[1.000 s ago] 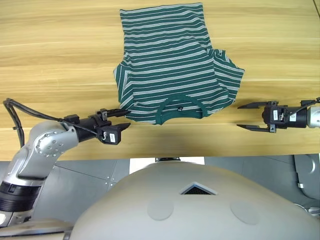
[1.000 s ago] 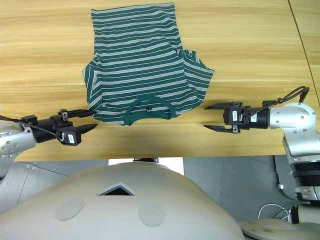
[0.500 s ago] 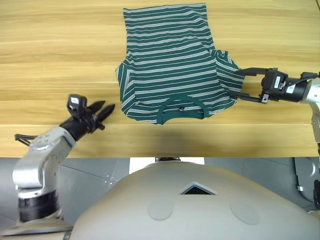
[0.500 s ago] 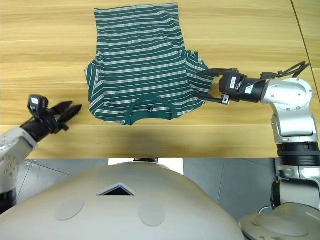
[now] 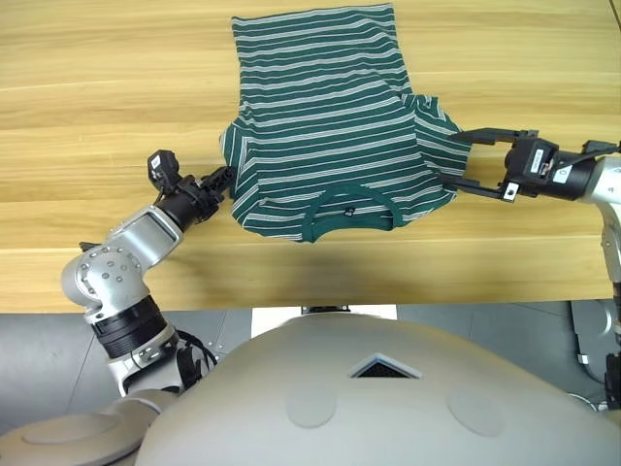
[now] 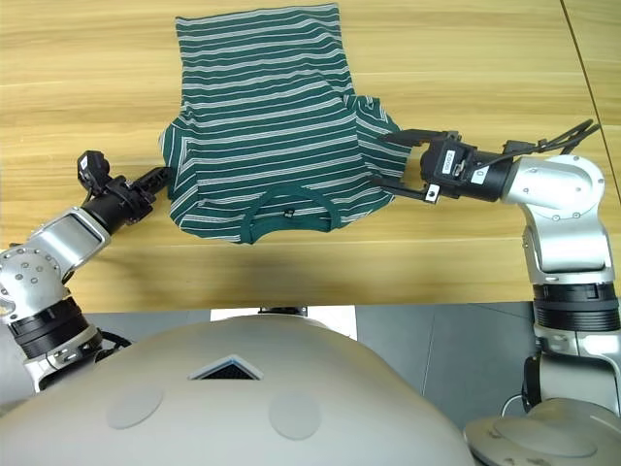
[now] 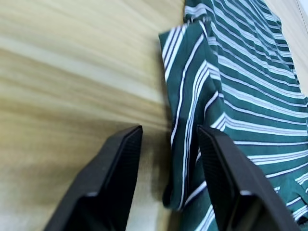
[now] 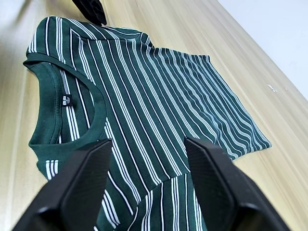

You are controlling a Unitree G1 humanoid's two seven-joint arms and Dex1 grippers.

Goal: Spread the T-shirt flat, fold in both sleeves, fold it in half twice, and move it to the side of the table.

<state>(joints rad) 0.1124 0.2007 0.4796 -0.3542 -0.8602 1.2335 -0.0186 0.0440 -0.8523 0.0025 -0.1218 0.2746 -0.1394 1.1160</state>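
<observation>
Bright, even light from above across the table (image 5: 97, 107). Soft, narrow shadows hug the T-shirt (image 5: 320, 116) edges. A darker shadow pools on the wood under the left gripper (image 7: 169, 131).

A dark green, white-striped T-shirt (image 5: 325, 116) lies on the wooden table (image 5: 97, 87) with its collar (image 5: 351, 209) toward the near edge, its bunched right sleeve (image 5: 439, 146) below the spread fingers of the right gripper (image 5: 464, 161), and the left gripper (image 5: 219, 181) at the shirt's left edge.
</observation>
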